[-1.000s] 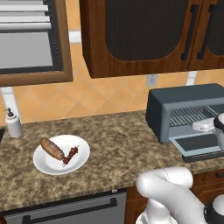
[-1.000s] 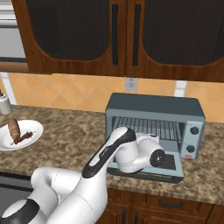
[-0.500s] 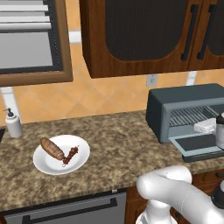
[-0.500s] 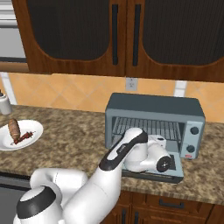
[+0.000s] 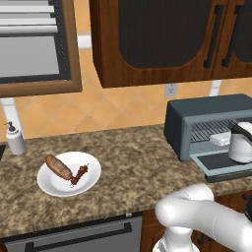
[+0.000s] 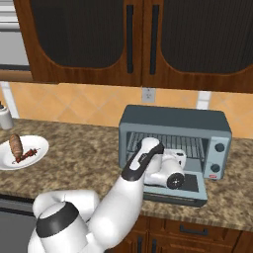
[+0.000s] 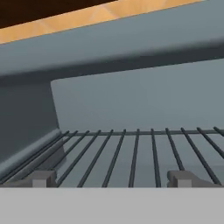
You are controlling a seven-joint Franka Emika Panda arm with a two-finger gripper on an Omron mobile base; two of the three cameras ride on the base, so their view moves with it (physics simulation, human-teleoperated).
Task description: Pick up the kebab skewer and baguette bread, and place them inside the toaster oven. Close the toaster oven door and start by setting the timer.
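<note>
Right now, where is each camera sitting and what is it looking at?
Left base view: behind the arm's left, facing the counter, plate, toaster oven; white arm lower right.
Right base view: behind its right, facing the same oven and its dropped toaster oven door; arm lower left.
Hand view: on the hand, looking inside at the wire rack; gripper fingertips show.

the toaster oven (image 6: 174, 119) looks like matt grey-blue metal, with a thin dark wire rack (image 7: 131, 153) inside. the counter (image 5: 133, 167) is speckled brown stone. the plate (image 5: 88, 181) is smooth and white. the cabinets (image 6: 138, 44) are dark glossy wood. the baguette bread (image 5: 58, 167) has a rough golden-brown crust.
</note>
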